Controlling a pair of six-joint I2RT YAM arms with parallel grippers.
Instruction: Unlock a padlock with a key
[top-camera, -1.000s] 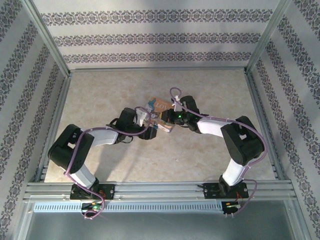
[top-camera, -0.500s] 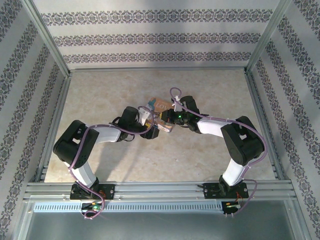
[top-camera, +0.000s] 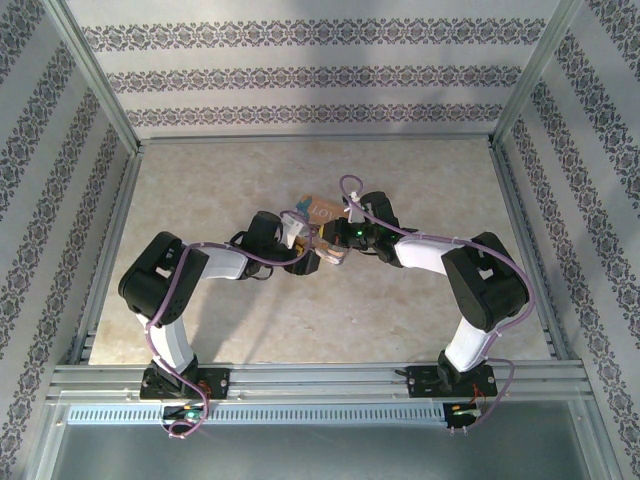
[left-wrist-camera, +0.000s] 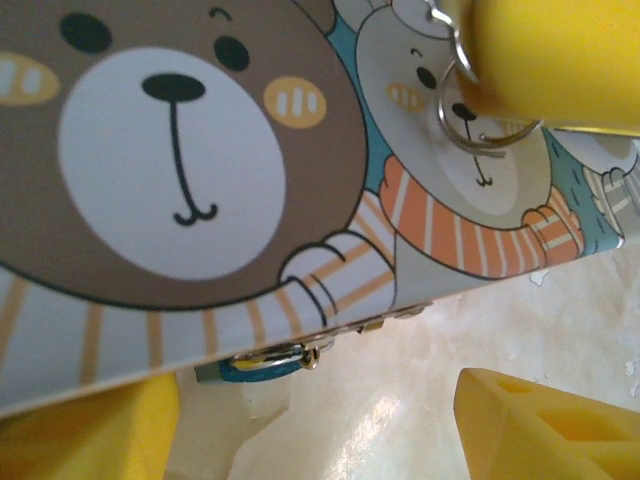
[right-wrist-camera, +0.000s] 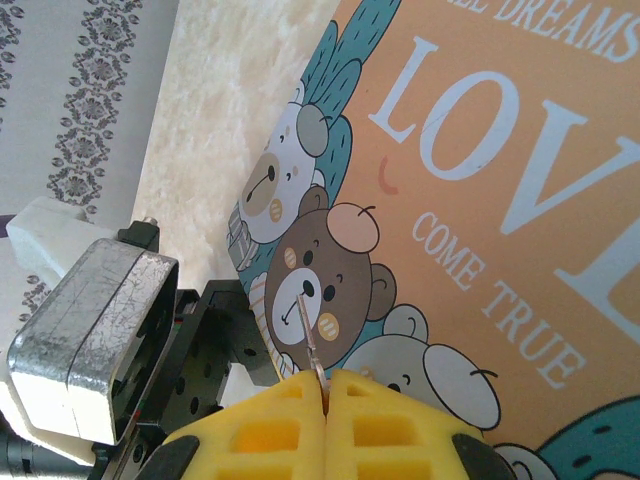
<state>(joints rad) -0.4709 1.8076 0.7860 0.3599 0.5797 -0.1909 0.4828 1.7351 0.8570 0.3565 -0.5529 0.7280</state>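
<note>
The padlock (left-wrist-camera: 252, 364), a tiny blue body with a silvery shackle, hangs at the lower edge of the bear-print box (left-wrist-camera: 180, 170). My left gripper (left-wrist-camera: 320, 430) is open just below it. One yellow finger (left-wrist-camera: 95, 430) sits left of the lock and the other (left-wrist-camera: 550, 420) far to the right. My right gripper (right-wrist-camera: 325, 380) is shut on the key (right-wrist-camera: 309, 330), whose slim grey blade sticks out toward the box face (right-wrist-camera: 480, 180). The key's ring (left-wrist-camera: 478, 112) shows by the right finger. In the top view both grippers, left (top-camera: 308, 260) and right (top-camera: 342, 238), meet at the box (top-camera: 322, 212).
The box lies on the marble-patterned table (top-camera: 300, 170), mid-floor. Patterned walls and metal frame rails (top-camera: 320, 380) enclose the workspace. The left arm's black wrist and metal housing (right-wrist-camera: 95, 340) are close beside the right gripper.
The left arm's elbow has swung right and forward, bringing its gripper slightly closer to the box. The right arm and the box have not moved.
</note>
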